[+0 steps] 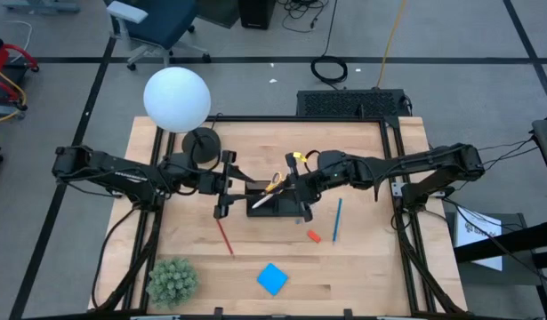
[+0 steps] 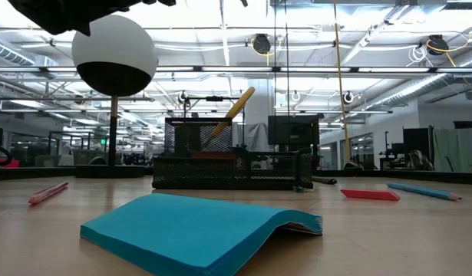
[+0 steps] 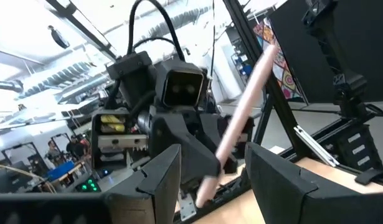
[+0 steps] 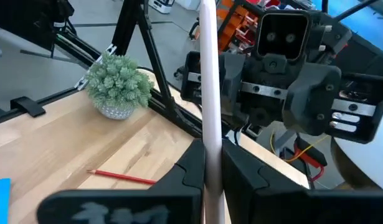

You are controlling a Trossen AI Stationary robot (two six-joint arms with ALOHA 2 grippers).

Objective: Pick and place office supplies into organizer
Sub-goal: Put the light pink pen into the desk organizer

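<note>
The black mesh organizer [image 1: 277, 210] [image 2: 228, 165] stands mid-table with the yellow-handled scissors [image 1: 273, 184] [image 2: 234, 107] leaning in its tall compartment, handle up. My right gripper [image 1: 295, 188] [image 4: 210, 155] hovers over the organizer, shut on a pale pen [image 1: 262, 200] [image 4: 208, 74] [image 3: 241, 118]. My left gripper [image 1: 236, 185] [image 3: 213, 174] faces it from the left, open, and holds nothing. A red pencil [image 1: 225, 236], a blue pen [image 1: 337, 220], an orange-red eraser [image 1: 314, 236] and a blue note pad [image 1: 272, 278] [image 2: 197, 230] lie flat on the table. My right gripper pinches the pale pen's shaft [image 4: 209, 134] between its two fingers [image 4: 238, 165], which lie across the pen. The fingers come about level from the table's right. The pen is lifted clear above the organizer, and its long free part [image 1: 258, 203] reaches toward my left gripper.
A white globe lamp [image 1: 177, 100] on a round black base [image 1: 202, 142] stands at the far left, close behind my left arm. A green spiky plant [image 1: 172, 280] sits at the near left corner. The table's metal frame [image 1: 393, 169] runs along the right edge.
</note>
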